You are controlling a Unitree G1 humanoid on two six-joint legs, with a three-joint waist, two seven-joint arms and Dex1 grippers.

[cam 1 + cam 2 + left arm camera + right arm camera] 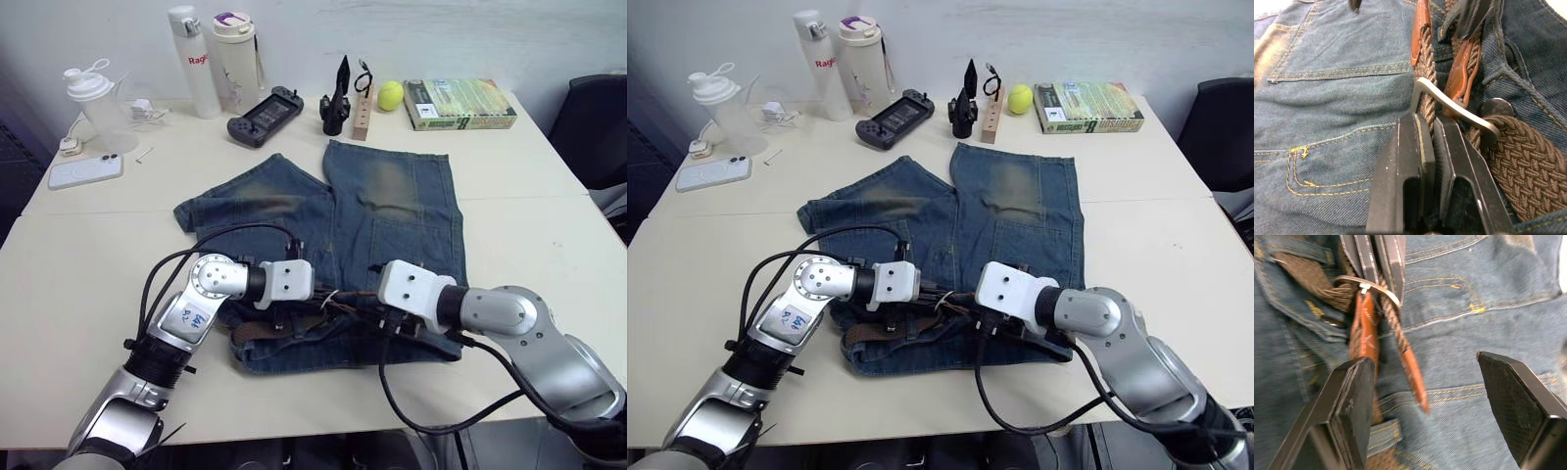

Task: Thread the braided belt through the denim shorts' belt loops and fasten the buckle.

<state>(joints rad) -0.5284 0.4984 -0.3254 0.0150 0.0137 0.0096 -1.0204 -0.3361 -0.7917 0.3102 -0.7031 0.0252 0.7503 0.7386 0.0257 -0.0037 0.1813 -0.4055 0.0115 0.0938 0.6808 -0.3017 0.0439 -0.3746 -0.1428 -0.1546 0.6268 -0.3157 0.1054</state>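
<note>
White bottle (pixel 193 61) reads "Rag…"; left pincer (pixel 1431 128) pinches braided belt (pixel 1528 161) beside buckle (pixel 1449 105), right pincer (pixel 1425 401) spread over denim shorts (pixel 392 211).

Cream table (pixel 549 225) fills most of scene, surface matte, seam line running across at mid depth. Plain white wall (pixel 441 39) behind far edge, evenly lit, no harsh shadows. Dark chair (pixel 593 127) at far right corner. Along far edge: two white bottles (pixel 211 59), clear shaker (pixel 93 98), white phone (pixel 85 171), black game controller (pixel 265 116), wooden block (pixel 364 113), yellow ball (pixel 391 95), book (pixel 458 104).
</note>
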